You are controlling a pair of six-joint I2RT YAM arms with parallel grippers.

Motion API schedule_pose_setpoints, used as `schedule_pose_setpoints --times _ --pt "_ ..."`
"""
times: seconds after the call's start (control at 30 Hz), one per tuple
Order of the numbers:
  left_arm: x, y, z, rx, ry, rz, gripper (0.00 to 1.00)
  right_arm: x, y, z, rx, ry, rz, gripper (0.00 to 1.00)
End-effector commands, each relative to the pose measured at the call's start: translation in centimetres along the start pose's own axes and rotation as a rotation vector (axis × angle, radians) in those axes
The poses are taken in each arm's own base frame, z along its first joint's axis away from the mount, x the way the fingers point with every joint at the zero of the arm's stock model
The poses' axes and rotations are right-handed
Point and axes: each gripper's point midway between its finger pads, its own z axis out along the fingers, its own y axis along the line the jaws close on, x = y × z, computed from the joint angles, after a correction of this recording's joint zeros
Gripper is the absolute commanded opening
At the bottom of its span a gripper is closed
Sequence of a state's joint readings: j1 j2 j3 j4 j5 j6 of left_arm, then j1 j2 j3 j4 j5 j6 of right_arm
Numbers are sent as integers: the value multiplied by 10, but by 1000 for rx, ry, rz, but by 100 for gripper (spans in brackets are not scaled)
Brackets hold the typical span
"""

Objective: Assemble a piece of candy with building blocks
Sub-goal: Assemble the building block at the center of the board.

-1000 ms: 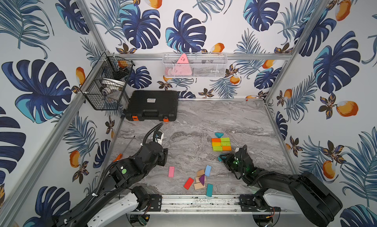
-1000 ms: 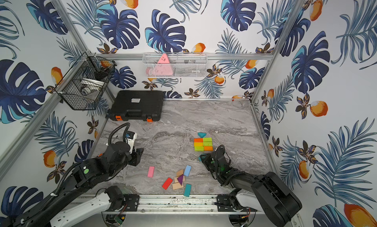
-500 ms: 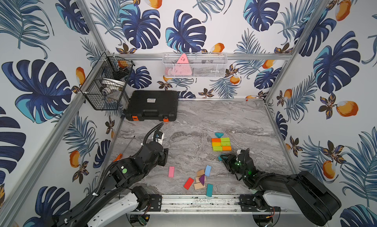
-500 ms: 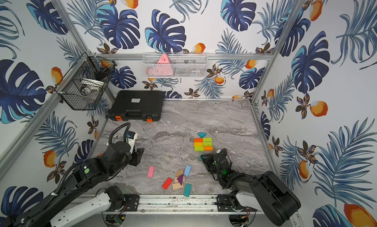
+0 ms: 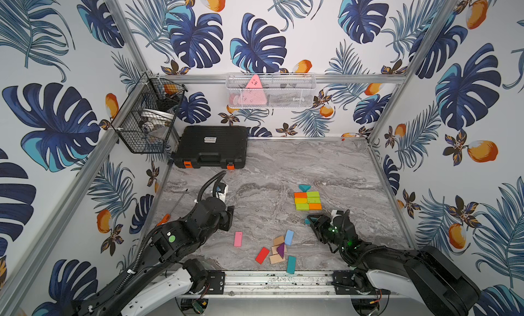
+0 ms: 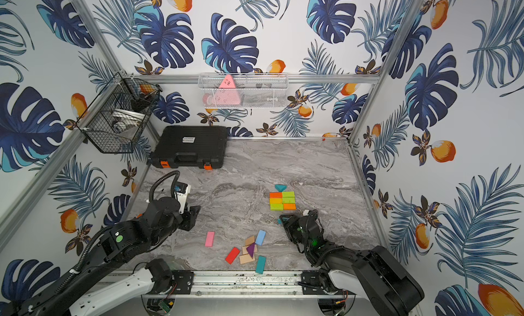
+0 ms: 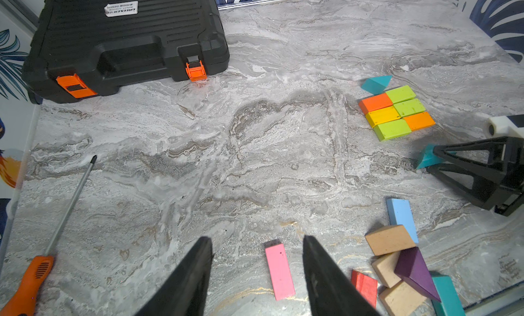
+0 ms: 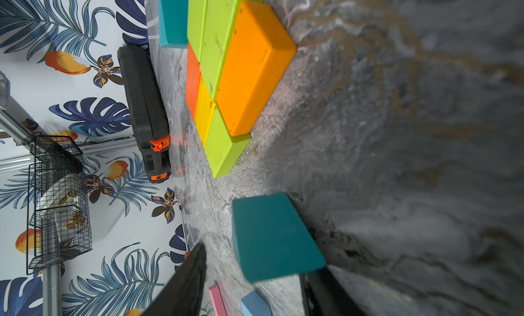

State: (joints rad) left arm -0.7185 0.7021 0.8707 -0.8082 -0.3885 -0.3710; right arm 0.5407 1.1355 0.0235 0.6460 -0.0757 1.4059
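Observation:
A flat slab of green, orange and yellow building blocks (image 5: 308, 200) (image 7: 397, 111) lies right of centre, with a teal triangle (image 5: 304, 187) at its far edge. Just in front of the slab my right gripper (image 5: 313, 219) (image 8: 254, 260) is down at the table and open. A teal block (image 8: 272, 238) (image 7: 426, 160) sits between its fingers, with a clear gap on one side. My left gripper (image 7: 257, 239) (image 5: 228, 218) hovers open and empty over the pink block (image 7: 279, 270). Loose red, blue, purple, teal and plain wood blocks (image 5: 279, 250) lie near the front.
A black tool case (image 5: 211, 147) stands at the back left. An orange-handled screwdriver (image 7: 56, 215) lies by the left wall. A black wire basket (image 5: 147, 116) and a white one (image 5: 270, 91) hang on the walls. A metal rail (image 5: 278, 280) runs along the front edge.
My right gripper's jaws have spread apart round the teal block, which now rests on the table. The left arm has not moved.

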Motion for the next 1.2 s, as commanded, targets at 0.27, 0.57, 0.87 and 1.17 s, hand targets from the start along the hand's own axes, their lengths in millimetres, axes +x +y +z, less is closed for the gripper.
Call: schedule_pose_setpoints --times 0.27,0.57,0.87,1.17 --pt "-1 -1 0 10 -7 -1 56 5 -55 -15 270 22 -15 62" --pt "-1 -2 0 14 -8 -1 56 7 -62 -13 320 39 -34 60" --pt "1 -3 2 16 2 6 56 4 -57 6 302 37 -41 57" --pt "0 -3 1 18 0 4 57 5 -59 7 314 49 -56 56"
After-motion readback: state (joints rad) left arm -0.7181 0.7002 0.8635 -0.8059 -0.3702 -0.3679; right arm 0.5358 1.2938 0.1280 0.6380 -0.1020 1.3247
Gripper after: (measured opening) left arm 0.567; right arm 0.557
